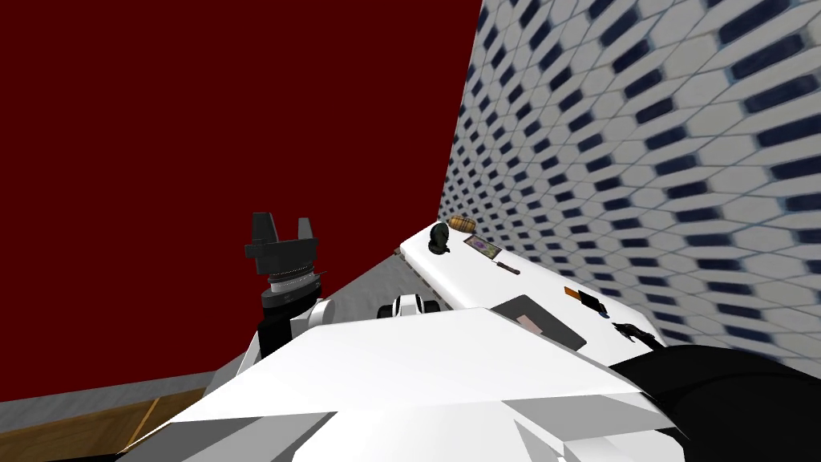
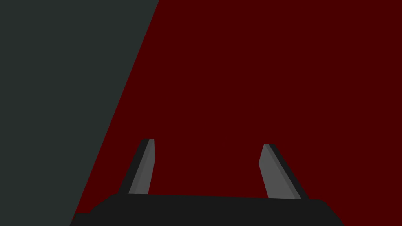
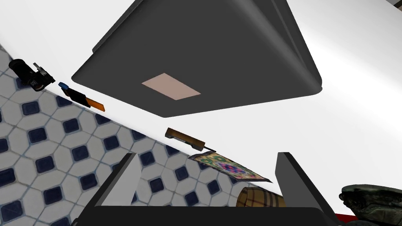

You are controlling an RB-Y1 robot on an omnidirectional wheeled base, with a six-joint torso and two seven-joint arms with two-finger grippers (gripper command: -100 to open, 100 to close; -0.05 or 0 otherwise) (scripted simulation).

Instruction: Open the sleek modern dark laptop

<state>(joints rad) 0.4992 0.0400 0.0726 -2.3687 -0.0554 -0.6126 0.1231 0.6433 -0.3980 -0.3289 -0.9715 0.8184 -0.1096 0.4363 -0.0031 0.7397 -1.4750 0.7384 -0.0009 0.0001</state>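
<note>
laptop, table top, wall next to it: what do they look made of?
Laptop: dark grey, matte, only a soft sheen along one edge; plastic or coated metal, cannot tell. Table top: plain white, smooth, no grain; material open. Wall: looks tiled, pale shapes with dark blue squares and thin grout lines.

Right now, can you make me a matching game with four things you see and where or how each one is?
Things:
1. laptop
2. left gripper
3. plaid roll
4. small tool

Place or state:
A. open, in front of the dark red wall
B. dark, lid slightly raised, flat on the white counter
C. at the counter's far end
D. near the tiled wall, orange at one end

Pairs: 1-B, 2-A, 3-C, 4-D
</note>
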